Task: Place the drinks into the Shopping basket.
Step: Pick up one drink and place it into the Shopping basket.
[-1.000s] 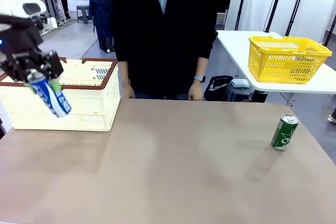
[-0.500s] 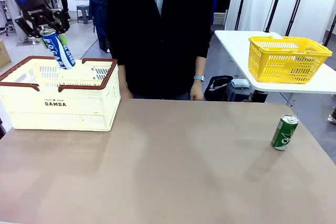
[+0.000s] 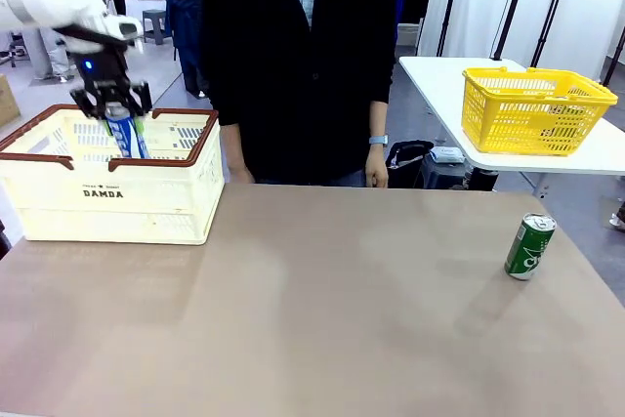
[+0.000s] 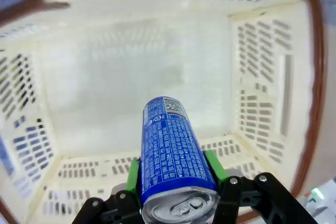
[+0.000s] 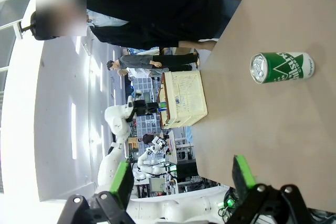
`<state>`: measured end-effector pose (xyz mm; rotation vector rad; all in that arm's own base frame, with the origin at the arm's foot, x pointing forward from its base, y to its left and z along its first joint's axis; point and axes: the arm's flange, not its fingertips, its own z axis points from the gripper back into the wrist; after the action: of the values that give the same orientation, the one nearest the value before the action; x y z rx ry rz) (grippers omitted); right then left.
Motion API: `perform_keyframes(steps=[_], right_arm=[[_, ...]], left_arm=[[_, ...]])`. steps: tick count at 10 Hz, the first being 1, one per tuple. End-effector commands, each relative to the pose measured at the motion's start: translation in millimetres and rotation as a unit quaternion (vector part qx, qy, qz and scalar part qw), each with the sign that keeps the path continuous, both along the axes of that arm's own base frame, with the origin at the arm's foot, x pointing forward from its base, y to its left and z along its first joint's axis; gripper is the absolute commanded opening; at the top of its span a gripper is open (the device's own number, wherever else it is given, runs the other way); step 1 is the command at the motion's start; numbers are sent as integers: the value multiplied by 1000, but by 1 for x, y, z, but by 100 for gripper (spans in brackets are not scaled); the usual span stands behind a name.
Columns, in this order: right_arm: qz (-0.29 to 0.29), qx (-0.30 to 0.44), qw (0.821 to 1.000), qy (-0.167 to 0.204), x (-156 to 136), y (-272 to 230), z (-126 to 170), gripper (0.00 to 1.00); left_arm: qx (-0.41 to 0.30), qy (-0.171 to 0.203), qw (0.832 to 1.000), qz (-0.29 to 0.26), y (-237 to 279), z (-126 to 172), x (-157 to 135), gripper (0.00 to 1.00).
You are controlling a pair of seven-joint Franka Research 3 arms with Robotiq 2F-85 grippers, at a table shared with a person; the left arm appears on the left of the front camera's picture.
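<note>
Blue can point(image 4: 169, 148): left gripper point(image 3: 119, 114) is clamping it by its top end and is hanging it over the open Shopping basket point(image 3: 117, 204), lower end below rim level.
Green can point(image 3: 529, 246): is standing on the table point(image 3: 342, 319), well right of the basket.
Right gripper point(image 5: 182, 178): is holding its fingers apart, empty.

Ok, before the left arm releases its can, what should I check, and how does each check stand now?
1. Left gripper shut on the blue slim Pocari Sweat can: ok.
2. Can within the brown rim of the cream slotted plastic basket: ok.
3. Can resting on the basket floor: not yet.
4. Right gripper open, holding nothing: ok.
5. Green slim can upright on the brown table, free to pick up: ok.
</note>
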<state>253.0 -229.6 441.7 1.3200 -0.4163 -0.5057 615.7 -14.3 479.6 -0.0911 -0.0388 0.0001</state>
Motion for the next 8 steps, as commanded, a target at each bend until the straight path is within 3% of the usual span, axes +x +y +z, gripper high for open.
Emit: perform_keyframes(steps=[1,3,6,7,8], right_arm=[[0,4,1000,0,0,-1,3,100],[0,4,1000,0,0,-1,3,100],[0,4,1000,0,0,-1,3,100],[0,4,1000,0,0,-1,3,100],[0,4,1000,0,0,-1,3,100]], left_arm=[[7,35,999,-5,4,-31,6,0],[14,41,999,-7,3,-55,-1,0],[23,37,999,-1,3,-62,-2,0],[25,41,999,0,1,-65,-1,7],[30,45,999,2,0,-67,-2,64]])
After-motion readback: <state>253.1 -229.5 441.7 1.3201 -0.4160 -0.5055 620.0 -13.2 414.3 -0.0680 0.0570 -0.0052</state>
